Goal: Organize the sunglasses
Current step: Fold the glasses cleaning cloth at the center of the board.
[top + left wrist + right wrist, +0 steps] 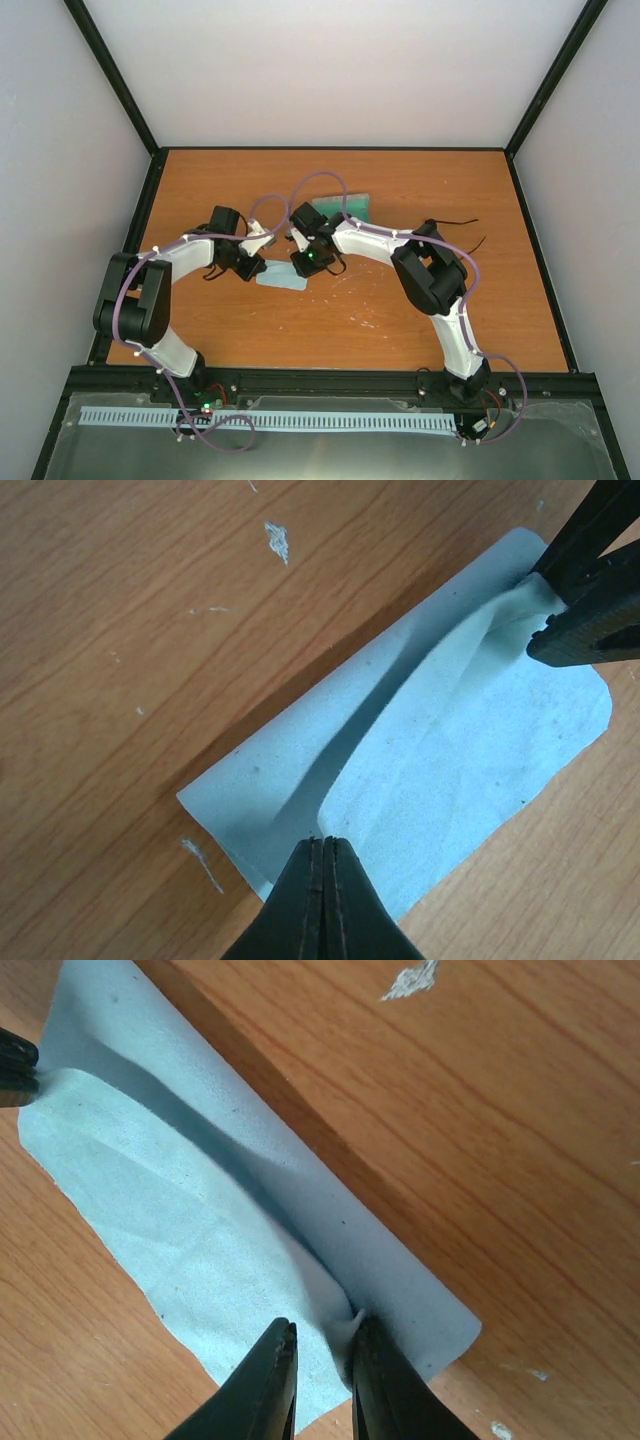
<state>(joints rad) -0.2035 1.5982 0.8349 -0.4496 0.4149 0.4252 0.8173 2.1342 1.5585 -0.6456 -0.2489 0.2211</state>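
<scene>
1 pale blue cloth [450,770] lies on 1 table [300,330], pinched at one end by 1 gripper. The left gripper [323,842] is closed tight on a fold; the right gripper [325,1328] is narrowly parted, around a raised pleat. 1 pair of sunglasses [462,221] sits largely hidden behind the right elbow, apart from 1 case [350,208].

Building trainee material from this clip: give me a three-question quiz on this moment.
1. True or false: the left gripper hangs open, touching nothing.
2. The pale blue cloth is: A) lying flat, B) pulled up into a ridge between two grippers, C) balled up.
3. How many grippers pinch the cloth?

Key: 1 false, it is shut on the cloth's edge. 2 B. 3 one, since the right gripper is parted at the opposite end.
</scene>
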